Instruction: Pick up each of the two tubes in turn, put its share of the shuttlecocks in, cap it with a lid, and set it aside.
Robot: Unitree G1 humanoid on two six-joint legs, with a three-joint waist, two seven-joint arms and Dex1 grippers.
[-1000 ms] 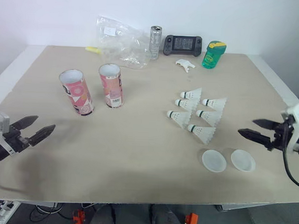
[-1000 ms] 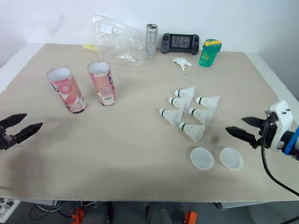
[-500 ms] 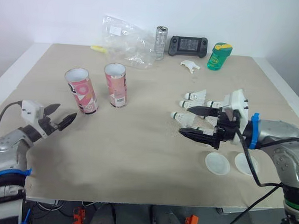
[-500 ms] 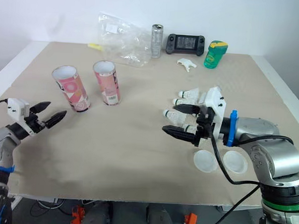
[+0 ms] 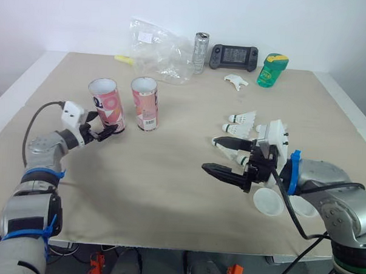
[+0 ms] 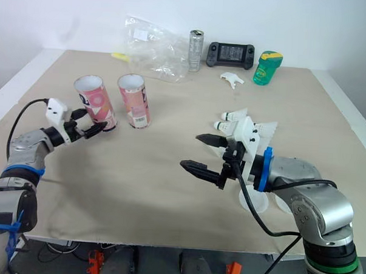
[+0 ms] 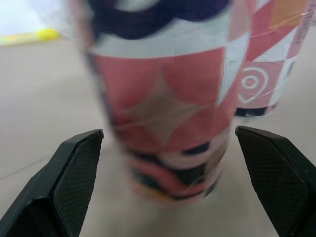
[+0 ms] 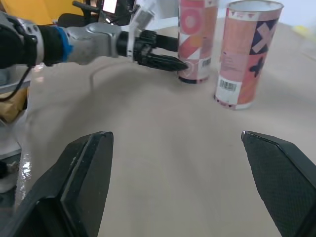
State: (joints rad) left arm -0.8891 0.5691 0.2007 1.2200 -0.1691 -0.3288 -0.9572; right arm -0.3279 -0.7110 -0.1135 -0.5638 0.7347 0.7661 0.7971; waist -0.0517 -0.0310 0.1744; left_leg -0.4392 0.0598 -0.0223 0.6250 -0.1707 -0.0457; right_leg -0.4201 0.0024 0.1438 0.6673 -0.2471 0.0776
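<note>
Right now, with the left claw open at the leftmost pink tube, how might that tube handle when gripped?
The tube stands tall and narrow, so a push from the left claw low down could tip it. Its open top and thin wall suggest light cardboard, likely to dent under a hard squeeze. Tipped over, it would probably roll.

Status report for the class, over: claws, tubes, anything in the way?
Left claw open at left tube's base. Right claw open, empty, beside shuttlecocks. Right tube untouched; both upright, uncapped. Nothing in the way.

Grey arms (image 6: 318,206), blue bands (image 6: 265,171), black cables (image 6: 253,208); black left claw (image 6: 95,119), right claw (image 6: 190,150).
</note>
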